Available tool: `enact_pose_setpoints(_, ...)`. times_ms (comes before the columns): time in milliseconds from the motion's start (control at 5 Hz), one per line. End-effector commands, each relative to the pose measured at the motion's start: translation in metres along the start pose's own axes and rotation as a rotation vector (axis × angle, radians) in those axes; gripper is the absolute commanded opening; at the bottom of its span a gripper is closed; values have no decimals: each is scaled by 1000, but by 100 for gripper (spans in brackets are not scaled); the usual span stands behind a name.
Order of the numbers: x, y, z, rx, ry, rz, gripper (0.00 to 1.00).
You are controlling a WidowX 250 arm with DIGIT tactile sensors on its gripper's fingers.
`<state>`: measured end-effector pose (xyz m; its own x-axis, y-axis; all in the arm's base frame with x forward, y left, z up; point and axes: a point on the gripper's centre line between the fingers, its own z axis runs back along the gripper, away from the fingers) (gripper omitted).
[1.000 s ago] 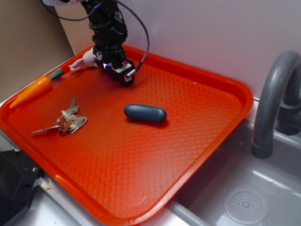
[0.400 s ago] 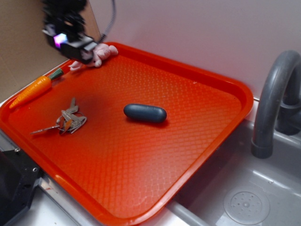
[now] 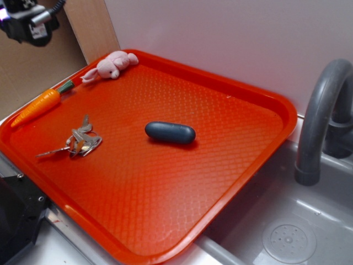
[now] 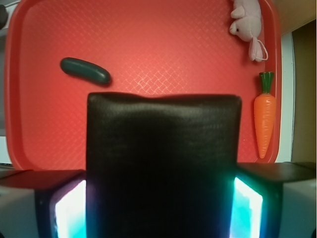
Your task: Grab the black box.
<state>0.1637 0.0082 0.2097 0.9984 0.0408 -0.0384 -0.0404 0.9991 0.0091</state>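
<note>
held tight on the black box (image 4: 163, 168) by the claw (image 3: 27, 25), up high, clear of the red tray (image 3: 265, 99) and pink bunny (image 3: 108, 64), so nothing bumps.

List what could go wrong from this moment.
1. The end effector holds the black box high, off the tray's left corner; a slip would likely drop it outside the tray.
2. The box fills the wrist view and hides the keys, so a descent there would be partly blind.
</note>
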Motion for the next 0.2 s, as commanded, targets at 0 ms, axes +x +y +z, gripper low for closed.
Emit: enact_pose_setpoints(0, 11, -4, -6, 42, -33, 7, 0)
